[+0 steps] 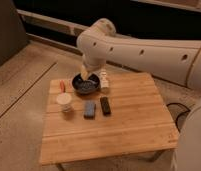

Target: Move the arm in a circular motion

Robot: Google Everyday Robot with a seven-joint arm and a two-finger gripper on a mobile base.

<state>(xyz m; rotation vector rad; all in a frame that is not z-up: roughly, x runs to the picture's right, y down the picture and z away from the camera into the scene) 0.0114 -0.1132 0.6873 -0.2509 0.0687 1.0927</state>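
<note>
One big cream-white arm (144, 50) reaches in from the right side and goes across the far edge of the wooden bench (129, 130). It bends at a round joint up high, then points down. Its small end, the gripper (87, 75), hangs right over the dark bowl (85, 85) at the far left part of the bench. I cannot tell if it touches the bowl's rim or not, and I cannot tell what it holds.

Just right of the bowl stands a small white bottle (103, 80). Left of the bowl lies a little orange thing (62, 86). Nearer to us stands a white cup (64, 102). Right of the cup lie a blue block (89, 109) and a black block (105, 105), side by side.
</note>
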